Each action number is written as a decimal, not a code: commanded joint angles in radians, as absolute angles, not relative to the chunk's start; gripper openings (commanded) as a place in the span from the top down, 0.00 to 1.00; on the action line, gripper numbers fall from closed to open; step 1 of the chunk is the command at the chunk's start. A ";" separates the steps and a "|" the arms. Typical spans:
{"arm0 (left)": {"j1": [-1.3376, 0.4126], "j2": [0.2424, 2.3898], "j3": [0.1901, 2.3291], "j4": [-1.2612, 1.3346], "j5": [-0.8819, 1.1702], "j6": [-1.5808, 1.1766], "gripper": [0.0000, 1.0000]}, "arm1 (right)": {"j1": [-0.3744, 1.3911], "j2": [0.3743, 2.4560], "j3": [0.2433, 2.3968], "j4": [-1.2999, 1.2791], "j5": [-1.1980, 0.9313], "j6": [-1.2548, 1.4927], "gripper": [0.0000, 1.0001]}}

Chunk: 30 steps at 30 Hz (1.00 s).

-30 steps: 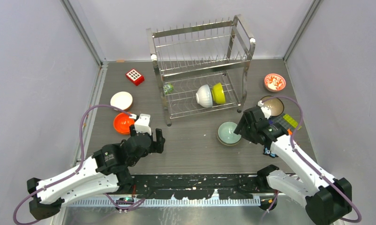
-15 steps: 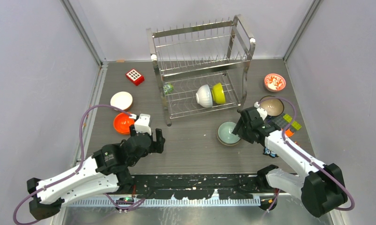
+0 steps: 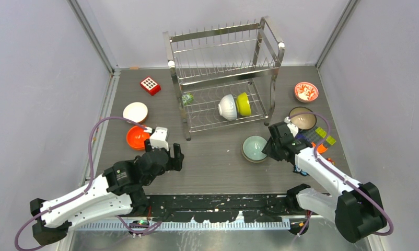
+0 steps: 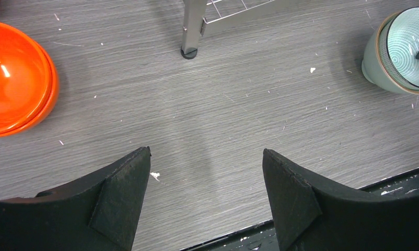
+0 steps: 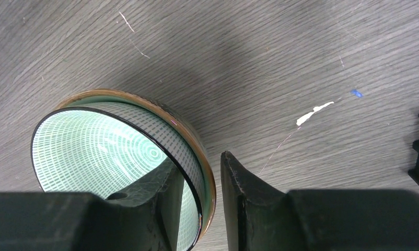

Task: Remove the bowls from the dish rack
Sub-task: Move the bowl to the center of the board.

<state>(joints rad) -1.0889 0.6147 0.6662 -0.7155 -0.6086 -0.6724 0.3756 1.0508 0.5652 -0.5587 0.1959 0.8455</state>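
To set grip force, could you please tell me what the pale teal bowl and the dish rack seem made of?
The pale teal bowl looks like glazed ceramic: glossy, with fine printed rings and a black rim. The dish rack looks like polished steel wire, bright and mirror-shiny.

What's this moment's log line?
left pincer open, empty | right pincer straddles teal bowl rim | dish rack: white bowl, yellow bowl inside

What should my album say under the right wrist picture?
Right gripper straddles the rim of the teal bowl on the table, one finger inside, one outside.
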 commanded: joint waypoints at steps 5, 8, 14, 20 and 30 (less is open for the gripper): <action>-1.092 0.611 0.675 -0.695 -0.627 -0.676 0.20 | 0.370 1.010 0.564 -0.550 0.220 0.858 0.71; -1.092 0.611 0.675 -0.695 -0.626 -0.676 0.20 | 0.368 0.998 0.559 -0.554 0.226 0.859 0.76; -1.092 0.611 0.675 -0.693 -0.624 -0.676 0.20 | 0.366 0.965 0.561 -0.585 0.270 0.868 0.87; -1.092 0.608 0.675 -0.692 -0.622 -0.677 0.20 | 0.350 0.929 0.578 -0.647 0.340 0.885 0.93; -1.092 0.605 0.673 -0.690 -0.614 -0.676 0.20 | 0.162 0.873 0.577 -0.674 0.336 0.892 0.99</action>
